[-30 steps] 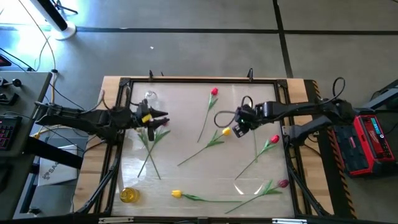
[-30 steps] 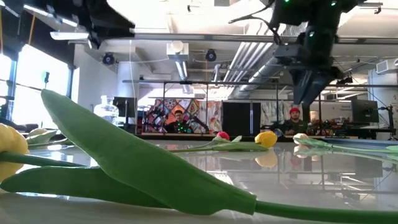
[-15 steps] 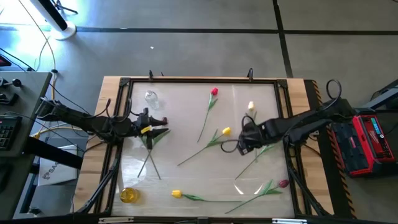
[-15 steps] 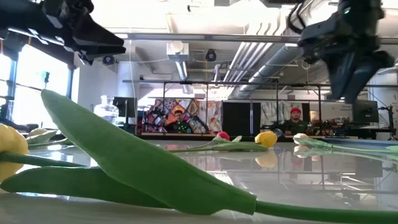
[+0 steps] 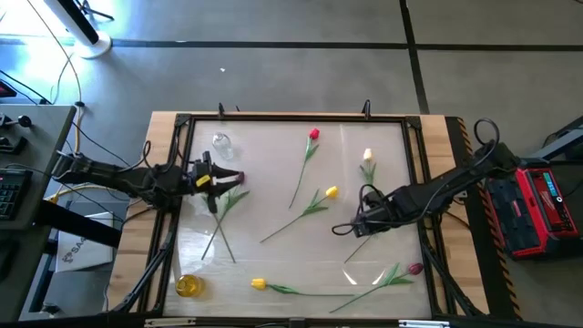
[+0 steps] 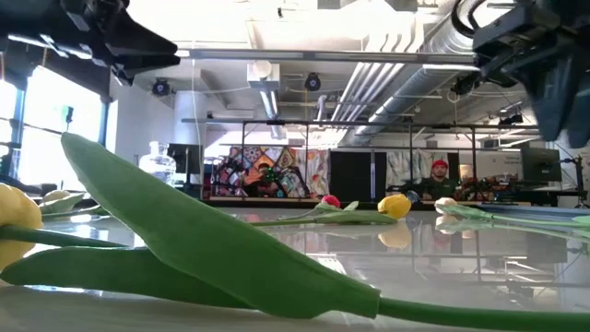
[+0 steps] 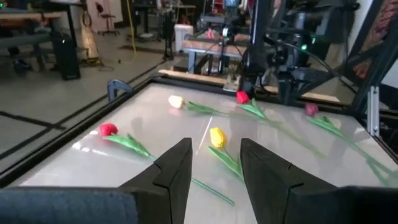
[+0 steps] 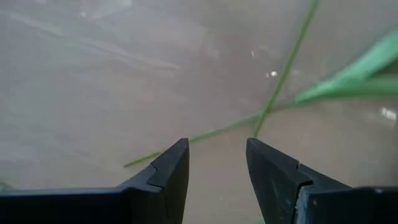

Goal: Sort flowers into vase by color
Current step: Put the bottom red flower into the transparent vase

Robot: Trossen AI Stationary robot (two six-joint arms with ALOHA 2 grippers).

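From above, thin-stemmed tulips lie scattered across the glossy tabletop (image 5: 273, 260); the right gripper (image 5: 352, 228) hangs low near the right edge over crossed stems, the left gripper (image 5: 228, 179) near the left edge. Low view: a broad smooth green leaf (image 6: 203, 240) fills the foreground. Left wrist: fingers (image 7: 177, 171) parted, empty. Right wrist: fingers (image 8: 171, 168) spread above two thin green stems (image 8: 273, 93).

Left dark six-joint arm reaches in from left edge, wrist level; left gripper (image 5: 230, 179) over left part of counter, fingers (image 7: 176, 171) parted, nothing between. Right dark six-joint arm reaches in from right, wrist pitched down; right gripper (image 5: 342, 230) low over right-centre, fingers (image 8: 169, 168) parted, empty.
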